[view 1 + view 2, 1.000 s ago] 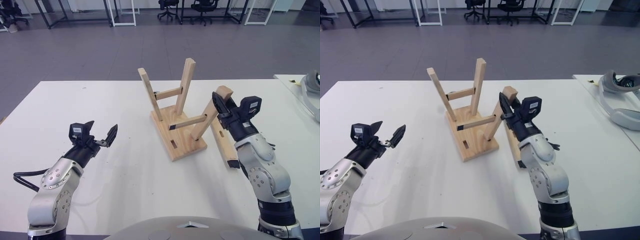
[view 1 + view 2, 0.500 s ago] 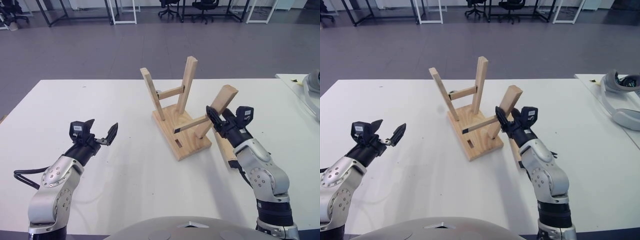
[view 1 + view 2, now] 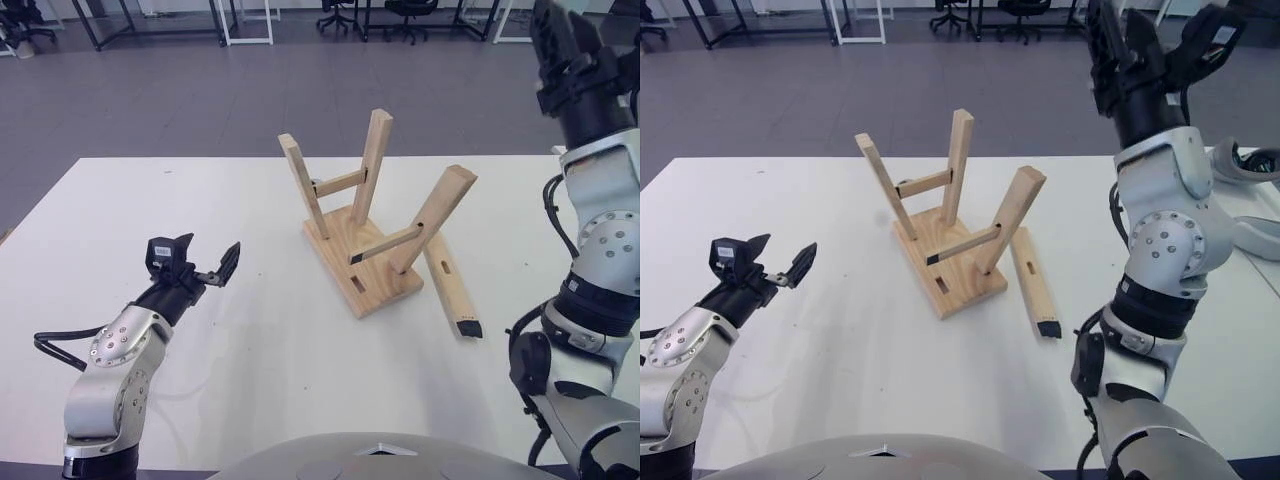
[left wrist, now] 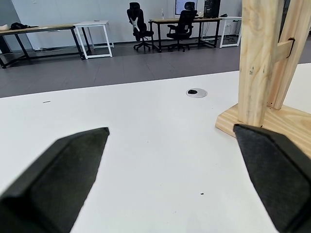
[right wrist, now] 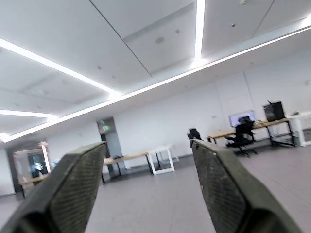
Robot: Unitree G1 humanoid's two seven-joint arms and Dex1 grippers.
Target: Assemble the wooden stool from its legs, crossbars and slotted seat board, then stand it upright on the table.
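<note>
Left eye view: the seat board [image 3: 360, 268] lies underside up on the table [image 3: 250, 380], w/ three legs standing in it. Two back legs [image 3: 372, 165] are joined by a crossbar [image 3: 338, 185]. The third leg [image 3: 432, 220], at the board's right side, is tilted and carries a second crossbar [image 3: 385, 243]. The loose leg [image 3: 452, 298] lies flat just right of the board. The left gripper [image 3: 208, 252] is well left of the board, low over the table, opened wide, empty.

Right eye view: the right gripper [image 3: 1160, 35] is high above and to the right of the board, part open, holding nothing.

Left wrist view: both fingers [image 4: 58, 170] spread; the board's edge is beyond them, not touched.

Right wrist view: fingers [image 5: 68, 189] apart, ceiling behind them.

Handling, as I judge: wood is stiff, light, a bit smooth. Take the loose leg approx. at its middle, across the long flat sides. The tilted leg looks not fully seated, so the board may shift or tip if pushed; best steady it w/ the other gripper.
</note>
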